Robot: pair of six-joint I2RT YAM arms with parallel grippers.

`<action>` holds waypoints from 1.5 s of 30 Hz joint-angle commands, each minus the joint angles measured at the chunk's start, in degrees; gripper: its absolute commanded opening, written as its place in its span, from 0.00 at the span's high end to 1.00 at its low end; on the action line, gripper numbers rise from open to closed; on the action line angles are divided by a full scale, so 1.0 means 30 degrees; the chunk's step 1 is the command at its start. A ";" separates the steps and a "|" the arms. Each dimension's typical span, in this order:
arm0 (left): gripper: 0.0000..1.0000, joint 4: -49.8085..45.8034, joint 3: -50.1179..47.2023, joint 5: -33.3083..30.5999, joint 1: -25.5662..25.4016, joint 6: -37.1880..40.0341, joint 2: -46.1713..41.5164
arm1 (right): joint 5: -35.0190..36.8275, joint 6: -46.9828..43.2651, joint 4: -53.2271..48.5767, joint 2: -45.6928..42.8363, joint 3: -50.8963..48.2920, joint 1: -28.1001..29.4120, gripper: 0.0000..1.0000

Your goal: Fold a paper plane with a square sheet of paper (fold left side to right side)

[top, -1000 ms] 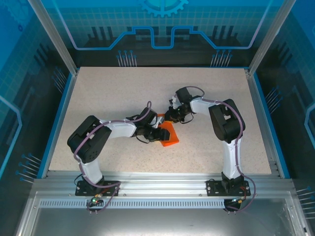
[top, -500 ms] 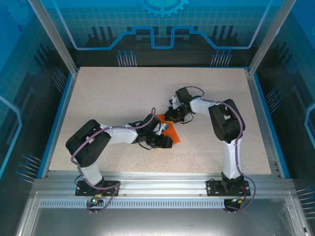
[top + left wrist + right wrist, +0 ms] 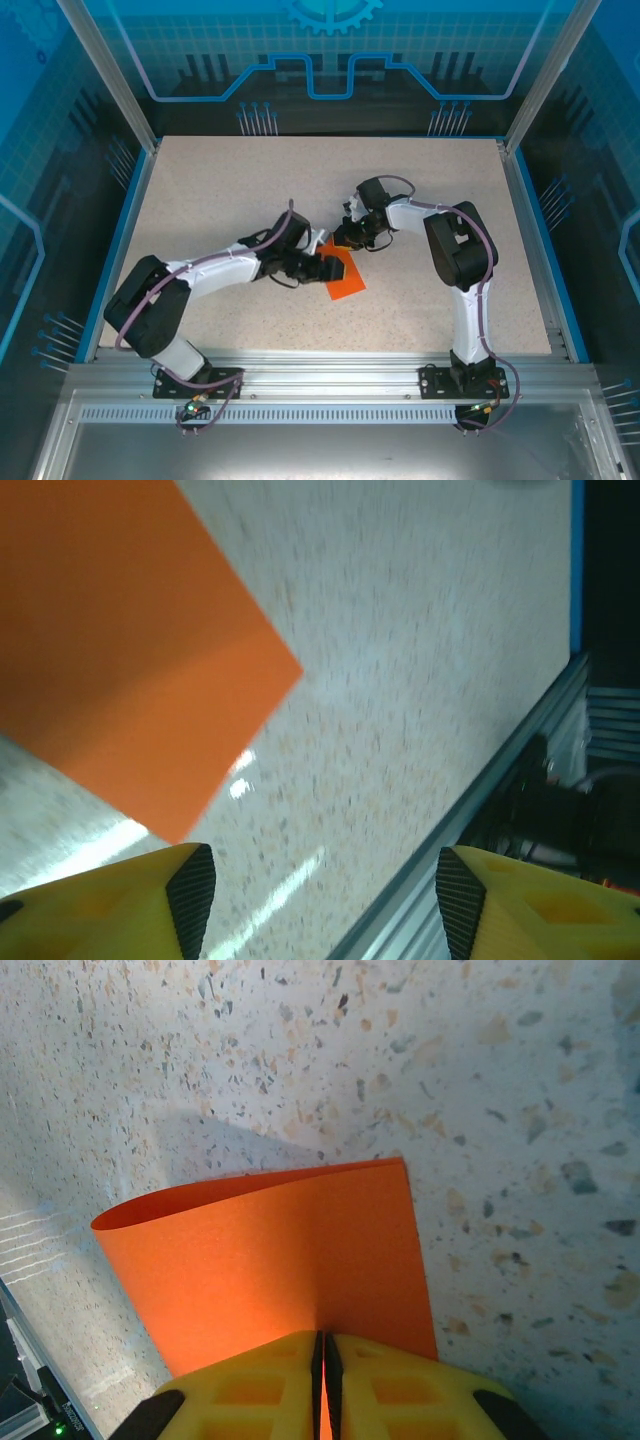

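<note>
Orange square sheet of paper (image 3: 343, 277) lies on the bench (image 3: 250, 190), far edge pinched by right hand (image 3: 322, 1348); left hand (image 3: 315, 880) spread, empty. Hold your pinch firm; align edges before creasing.

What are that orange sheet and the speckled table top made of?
The orange sheet looks like thin matte paper: one edge curls up in a soft bend. The table top seems a hard, smooth speckled laminate or stone-look composite, with faint glare streaks; which one is unclear.
</note>
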 commanded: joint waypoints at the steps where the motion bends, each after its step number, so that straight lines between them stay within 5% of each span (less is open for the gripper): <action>1: 0.36 -0.0585 0.1109 0.0828 0.0829 0.0810 0.1196 | 0.1499 0.0126 -0.1196 0.0921 -0.0518 0.0309 0.86; 18: 0.39 0.1177 0.1688 0.0934 0.0719 -0.0081 0.5723 | 0.0570 -0.0055 -0.0593 -0.0188 -0.0091 0.0280 0.84; 26: 0.39 0.0905 0.1608 0.0437 0.0546 -0.0336 0.6321 | 0.1371 -0.1079 -0.2440 -0.3172 0.0654 -0.0369 0.71; 40: 0.39 0.0352 0.1946 0.0010 0.0342 -0.0492 0.6266 | 0.1046 -0.1254 -0.2423 -0.8826 -0.7221 -0.0490 0.85; 45: 0.39 0.0090 0.2040 -0.0089 0.0313 -0.0486 0.6208 | -0.0002 -0.0842 -0.1115 -0.8553 -0.8486 -0.0002 0.89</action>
